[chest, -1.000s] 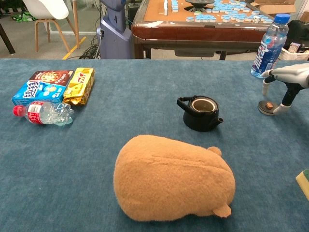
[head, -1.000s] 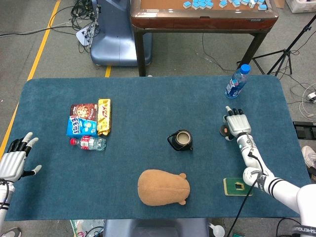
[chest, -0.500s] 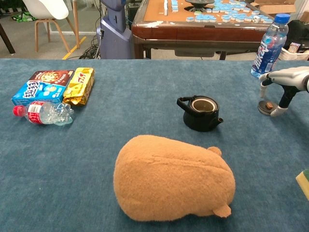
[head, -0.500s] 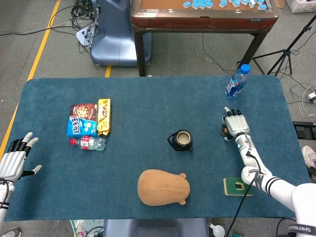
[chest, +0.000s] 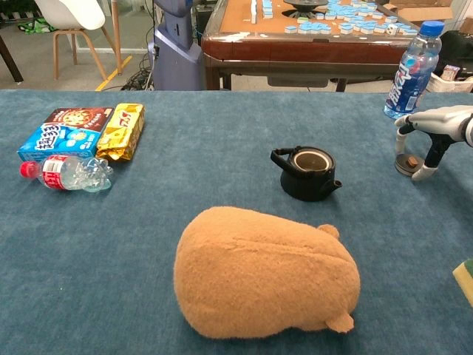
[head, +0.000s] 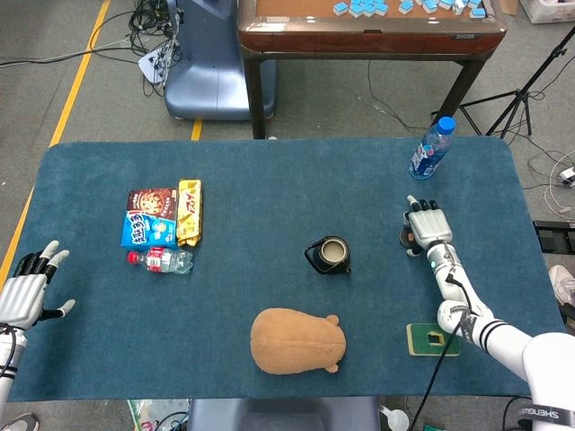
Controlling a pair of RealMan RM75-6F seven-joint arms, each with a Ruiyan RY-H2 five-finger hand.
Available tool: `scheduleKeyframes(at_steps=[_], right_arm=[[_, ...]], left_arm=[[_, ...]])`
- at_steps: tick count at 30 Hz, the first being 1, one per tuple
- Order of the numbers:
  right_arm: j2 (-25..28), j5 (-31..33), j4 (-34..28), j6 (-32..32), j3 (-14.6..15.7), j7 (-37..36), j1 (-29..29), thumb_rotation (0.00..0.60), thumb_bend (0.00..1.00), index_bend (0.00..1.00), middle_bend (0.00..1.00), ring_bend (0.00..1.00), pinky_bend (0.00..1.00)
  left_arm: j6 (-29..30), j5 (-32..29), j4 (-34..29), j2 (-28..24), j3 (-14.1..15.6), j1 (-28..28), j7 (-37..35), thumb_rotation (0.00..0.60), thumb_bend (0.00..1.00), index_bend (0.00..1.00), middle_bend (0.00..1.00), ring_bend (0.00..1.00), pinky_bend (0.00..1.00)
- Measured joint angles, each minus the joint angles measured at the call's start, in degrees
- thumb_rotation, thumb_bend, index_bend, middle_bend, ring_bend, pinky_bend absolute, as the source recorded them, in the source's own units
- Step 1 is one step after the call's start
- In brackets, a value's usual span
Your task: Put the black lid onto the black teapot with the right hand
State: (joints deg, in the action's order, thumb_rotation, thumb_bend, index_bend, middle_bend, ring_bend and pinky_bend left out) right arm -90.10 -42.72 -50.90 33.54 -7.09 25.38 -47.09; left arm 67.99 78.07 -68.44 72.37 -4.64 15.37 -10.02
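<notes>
Your right hand [chest: 432,133] stands over the lid [chest: 406,164], fingers straddling it; grip cannot be confirmed. Teapot [chest: 309,174] sits uncovered. Your left hand [head: 27,289] is spread, holding nothing.

black lid [chest: 406,163] mostly visible between right hand [chest: 432,133] fingers in chest view; contact vs. just straddling: can't tell. Head view: lid about half visible beside the hand. Left hand [head: 27,292] cut by frame edge, head view only. Green pad [chest: 465,281] clipped at the chest view's right edge.

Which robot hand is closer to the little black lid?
The right robot hand: it hovers right over the black lid. The left robot hand is far off at the table's opposite edge.
</notes>
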Motion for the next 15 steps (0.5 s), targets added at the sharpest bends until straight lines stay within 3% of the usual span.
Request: scheduleKeyframes(at_steps=[10,15], right_arm=[[-0.9,-0.4,1.5,-0.7,-0.1,-0.6,-0.3,0.600,0.16,0.32,0.00,0.00,0.00],[-0.9,-0.3,1.4,-0.6,0.0,-0.4,-0.3,0.600,0.16,0.38,0.00,0.00,0.00]], left_arm=[[-0.4,0.1,1.4,0.7,0.1,0.2,-1.0,0.600,0.22,0.12,0.00,0.00,0.00],[-0.4,0.2,1.7,0.8,0.1,0.2,-1.4,0.600,0.22,0.12,0.00,0.00,0.00]])
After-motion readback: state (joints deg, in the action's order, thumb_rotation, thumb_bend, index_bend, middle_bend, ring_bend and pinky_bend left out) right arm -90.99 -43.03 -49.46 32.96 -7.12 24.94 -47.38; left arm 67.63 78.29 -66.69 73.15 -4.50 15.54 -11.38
